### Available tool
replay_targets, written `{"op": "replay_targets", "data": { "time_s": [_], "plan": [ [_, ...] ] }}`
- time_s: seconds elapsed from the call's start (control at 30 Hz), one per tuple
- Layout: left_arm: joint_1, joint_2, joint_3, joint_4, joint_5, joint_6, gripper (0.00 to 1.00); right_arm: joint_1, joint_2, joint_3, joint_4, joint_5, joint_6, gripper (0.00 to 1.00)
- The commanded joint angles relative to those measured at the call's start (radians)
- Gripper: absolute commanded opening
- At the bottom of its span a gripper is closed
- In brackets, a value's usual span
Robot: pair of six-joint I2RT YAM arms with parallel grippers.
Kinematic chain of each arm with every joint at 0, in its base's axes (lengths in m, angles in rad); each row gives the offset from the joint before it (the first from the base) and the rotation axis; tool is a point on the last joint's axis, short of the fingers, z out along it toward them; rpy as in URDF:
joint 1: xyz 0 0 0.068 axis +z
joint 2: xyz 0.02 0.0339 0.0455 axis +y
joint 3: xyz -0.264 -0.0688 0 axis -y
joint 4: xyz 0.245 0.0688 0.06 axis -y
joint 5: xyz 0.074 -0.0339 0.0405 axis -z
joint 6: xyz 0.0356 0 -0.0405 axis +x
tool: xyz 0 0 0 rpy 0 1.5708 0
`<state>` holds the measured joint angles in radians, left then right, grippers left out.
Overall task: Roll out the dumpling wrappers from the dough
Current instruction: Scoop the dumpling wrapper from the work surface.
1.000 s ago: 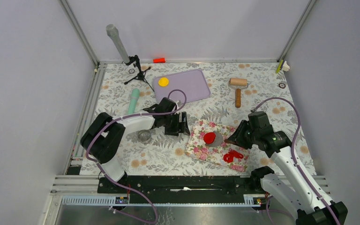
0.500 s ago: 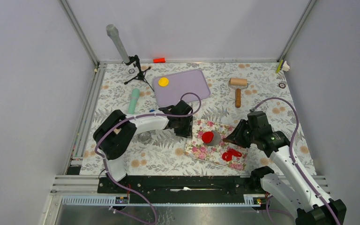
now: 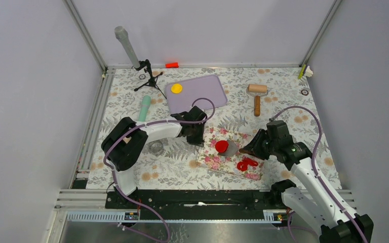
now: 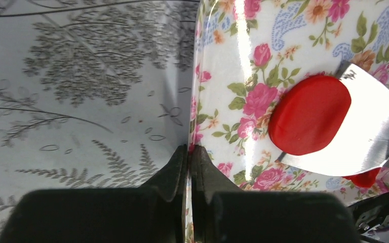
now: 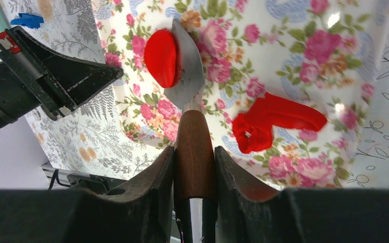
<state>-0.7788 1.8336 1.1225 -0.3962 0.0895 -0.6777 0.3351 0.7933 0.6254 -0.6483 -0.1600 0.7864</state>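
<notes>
A bright red dumpling wrapper [image 3: 222, 147] lies half on the metal blade [image 3: 232, 150] of a wooden-handled spatula, over a floral tray [image 3: 211, 160]. My right gripper [image 3: 254, 147] is shut on the spatula handle [image 5: 194, 144], with the blade [image 5: 188, 76] under the wrapper [image 5: 162, 57]. Ragged red dough scraps [image 3: 246, 163] lie on the tray's near right part. My left gripper [image 4: 189, 152] is shut on the tray's left rim [image 4: 197, 101]. The wrapper [image 4: 310, 114] sits just right of that rim. A yellow wrapper [image 3: 177, 88] rests on a purple mat [image 3: 202, 93].
A wooden roller [image 3: 257, 96] lies at the back right. A teal tool [image 3: 144, 109] and a small metal ring cutter [image 3: 156, 147] sit left of the tray. A small tripod stand [image 3: 148, 76] and a red-orange block [image 3: 171, 65] stand at the back edge.
My left gripper moved right to the tray's left rim and shut on it. The tray, with the wrapper and scraps, shifted slightly left. The right gripper followed it, still holding the spatula.
</notes>
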Motion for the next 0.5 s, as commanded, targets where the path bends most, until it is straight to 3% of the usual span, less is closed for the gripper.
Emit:
{"op": "replay_targets", "data": {
  "time_s": [0.0,0.23,0.47],
  "plan": [
    [0.06,-0.035,-0.041,-0.053,-0.099,0.046,0.0,0.004,-0.022,-0.023,-0.083,0.072,-0.011,0.0],
    [0.067,-0.035,-0.049,-0.037,-0.04,0.065,0.0,0.004,-0.048,-0.038,-0.091,0.091,0.0,0.0],
    [0.067,-0.039,-0.049,-0.023,-0.004,0.091,0.0,0.004,-0.054,-0.137,0.035,0.042,0.058,0.0]
  ]
}}
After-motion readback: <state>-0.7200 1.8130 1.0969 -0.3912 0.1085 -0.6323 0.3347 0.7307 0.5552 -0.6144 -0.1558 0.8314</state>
